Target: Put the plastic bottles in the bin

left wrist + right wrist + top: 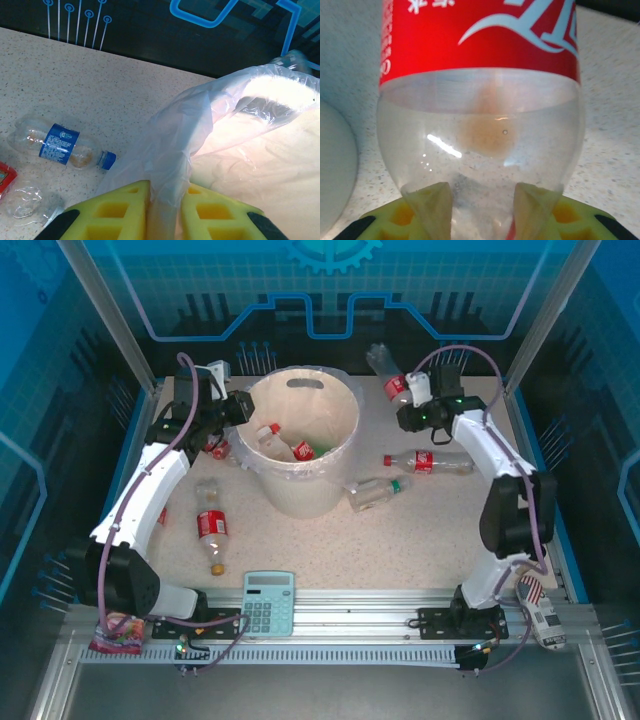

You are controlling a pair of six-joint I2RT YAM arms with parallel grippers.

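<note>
The left pincer (pixel 165 202) is pinching together on the bag liner (pixel 200 120) at the rim of the bin (pixel 300 495), seemingly steadying it; the right pincer (pixel 482 200) is clamping a red-labelled bottle (pixel 480 115) by its neck, just right of the bin, ready for carrying over. Other bottles (pixel 428 462) are lying on the bench (pixel 400 545).

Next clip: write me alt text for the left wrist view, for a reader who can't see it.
The left gripper has its yellow jaws shut on a fold of the clear bag liner draped over the bin. At the picture's left, a blue-labelled plastic bottle lies on its side on the speckled table, a crushed clear bottle beside it.
</note>
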